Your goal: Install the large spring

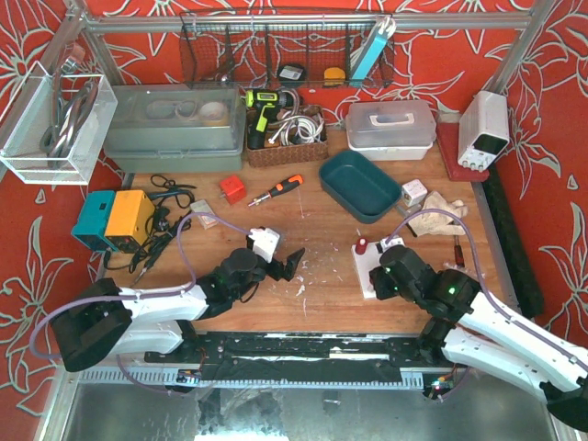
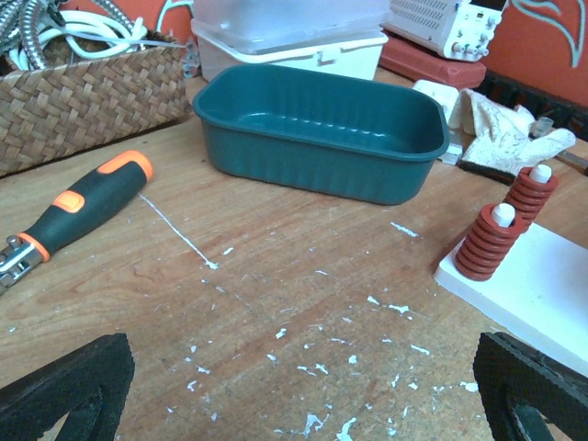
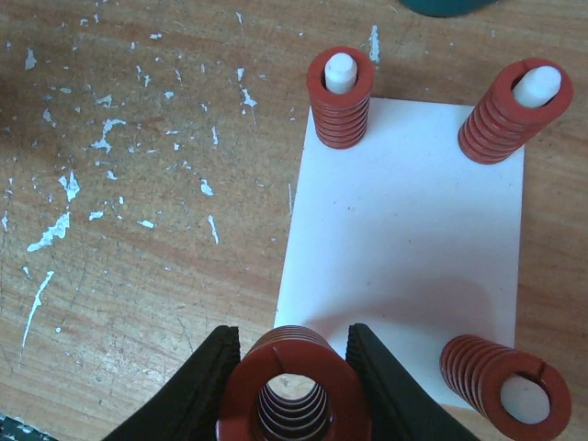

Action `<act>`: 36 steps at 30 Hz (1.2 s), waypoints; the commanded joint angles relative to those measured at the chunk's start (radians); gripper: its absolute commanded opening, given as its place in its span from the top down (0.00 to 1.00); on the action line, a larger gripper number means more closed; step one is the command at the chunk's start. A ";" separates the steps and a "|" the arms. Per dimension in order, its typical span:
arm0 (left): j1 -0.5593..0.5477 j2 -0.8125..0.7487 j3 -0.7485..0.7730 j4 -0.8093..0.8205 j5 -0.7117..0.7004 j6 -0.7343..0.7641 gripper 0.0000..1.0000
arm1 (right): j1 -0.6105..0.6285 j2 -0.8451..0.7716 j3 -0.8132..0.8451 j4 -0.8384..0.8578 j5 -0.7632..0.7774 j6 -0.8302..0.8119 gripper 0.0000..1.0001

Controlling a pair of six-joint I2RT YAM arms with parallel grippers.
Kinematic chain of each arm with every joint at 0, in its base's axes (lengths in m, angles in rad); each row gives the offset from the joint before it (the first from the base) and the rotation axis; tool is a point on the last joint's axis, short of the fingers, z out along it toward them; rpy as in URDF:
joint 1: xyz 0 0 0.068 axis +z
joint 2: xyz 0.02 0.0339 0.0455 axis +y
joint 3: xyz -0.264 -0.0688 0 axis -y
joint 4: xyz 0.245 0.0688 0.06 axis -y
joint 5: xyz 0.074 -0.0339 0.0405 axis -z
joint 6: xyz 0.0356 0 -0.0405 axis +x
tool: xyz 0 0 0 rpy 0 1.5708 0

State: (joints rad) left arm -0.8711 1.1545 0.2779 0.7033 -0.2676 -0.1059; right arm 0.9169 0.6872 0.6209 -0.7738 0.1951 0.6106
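So the large spring (image 3: 292, 390) is clamped in the right gripper (image 3: 294, 367). Its two black fingers (image 3: 207, 386) press on either side of the red coil, and you look straight down the bore in the right wrist view. It hangs over the corner of the white plate (image 3: 404, 248) that's at the bottom left of that view. I honestly can't tell if it's touching the plate, or if there's a peg under it, because the inside of the coil shows just its rings and a pale patch.

The other three corners each have a red spring on a white peg: one top left (image 3: 338, 101), one top right (image 3: 510, 110) and one bottom right (image 3: 503, 381). The peg tips poke out of the tops.

The plate lies flat on the wooden table (image 2: 276, 276), which is covered in little white flecks. From above, the right arm is bent over the plate and hides most of it.

The left gripper (image 1: 287, 265) is well off to the left of the plate, jaws spread wide and holding nothing. In its wrist view, only the two black fingertips (image 2: 64, 386) show in the bottom corners, with bare table between them.

Past the plate there's a teal tub (image 2: 317, 138) with nothing in it. An orange and black screwdriver (image 2: 87, 202) lies to the left of the tub, and a wicker basket (image 2: 83, 101) sits behind that. A crumpled pale glove (image 2: 501, 124) is just to the right of the tub, and a clear lidded box (image 2: 294, 37) sits behind it.
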 commanded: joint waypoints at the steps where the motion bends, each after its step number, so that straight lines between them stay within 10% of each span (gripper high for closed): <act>1: 0.003 0.009 0.007 -0.005 0.001 0.001 0.00 | 0.006 0.001 -0.009 0.014 -0.004 0.029 1.00; 19: 0.003 -0.021 -0.005 -0.001 -0.005 0.001 0.00 | 0.007 0.061 -0.070 0.071 0.007 0.015 0.99; 36: 0.003 -0.010 -0.017 0.028 0.019 -0.016 0.00 | 0.008 0.139 -0.082 0.127 0.054 0.024 0.63</act>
State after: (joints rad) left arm -0.8711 1.1481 0.2779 0.6899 -0.2638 -0.1078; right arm 0.9173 0.8188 0.5331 -0.6567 0.1951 0.6201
